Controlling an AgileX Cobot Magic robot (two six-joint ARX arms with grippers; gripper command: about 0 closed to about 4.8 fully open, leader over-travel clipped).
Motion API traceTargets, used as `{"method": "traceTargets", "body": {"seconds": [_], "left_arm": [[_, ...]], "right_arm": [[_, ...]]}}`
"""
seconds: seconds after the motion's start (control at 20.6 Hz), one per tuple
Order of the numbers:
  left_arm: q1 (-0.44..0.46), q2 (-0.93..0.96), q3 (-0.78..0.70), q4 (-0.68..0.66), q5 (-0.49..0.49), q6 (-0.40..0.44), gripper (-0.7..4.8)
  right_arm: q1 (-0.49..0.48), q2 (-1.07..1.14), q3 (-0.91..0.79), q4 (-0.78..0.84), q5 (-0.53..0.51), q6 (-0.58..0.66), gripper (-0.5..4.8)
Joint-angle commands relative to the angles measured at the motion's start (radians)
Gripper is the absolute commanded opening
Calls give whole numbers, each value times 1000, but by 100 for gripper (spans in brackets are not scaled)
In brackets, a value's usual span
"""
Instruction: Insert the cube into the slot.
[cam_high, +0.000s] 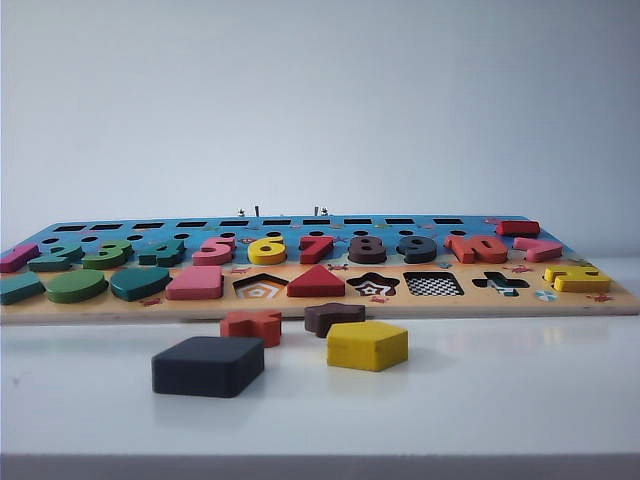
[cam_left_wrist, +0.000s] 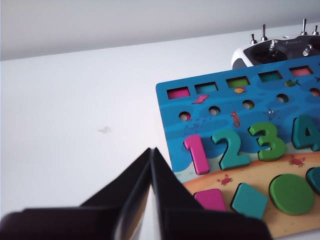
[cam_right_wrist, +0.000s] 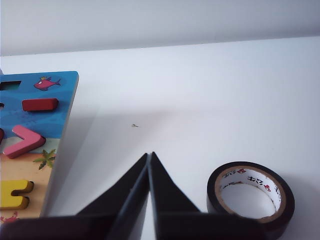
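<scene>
The cube (cam_high: 208, 365), a flat dark square block, lies on the white table in front of the puzzle board (cam_high: 320, 305). The slot (cam_high: 433, 284), a square cut-out with a checkerboard bottom, sits in the board's front row, right of the middle. Neither gripper shows in the exterior view. In the left wrist view my left gripper (cam_left_wrist: 151, 150) is shut with nothing in it, over the bare table beside the board's corner (cam_left_wrist: 165, 90) near the pink number 1. In the right wrist view my right gripper (cam_right_wrist: 149, 155) is also shut and empty, beside the board's other end (cam_right_wrist: 65, 125).
A yellow pentagon block (cam_high: 367, 345), a dark brown star piece (cam_high: 334, 318) and an orange-red piece (cam_high: 251, 326) lie loose before the board. A black tape roll (cam_right_wrist: 251, 197) sits next to the right gripper. A radio controller (cam_left_wrist: 277, 50) lies behind the board.
</scene>
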Motion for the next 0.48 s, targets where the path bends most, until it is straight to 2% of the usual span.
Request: {"method": "traceTargets", "body": {"seconds": [0.05, 0.39, 0.48], "left_arm": [[0, 36, 61, -59, 25, -3, 17], [-19, 123, 192, -222, 64, -3, 17], [-37, 158, 257, -304, 65, -2, 17]], "right_arm": [[0, -2, 0, 9, -3, 4, 0], [0, -2, 0, 8, -3, 5, 0], [0, -2, 0, 1, -3, 5, 0]]}}
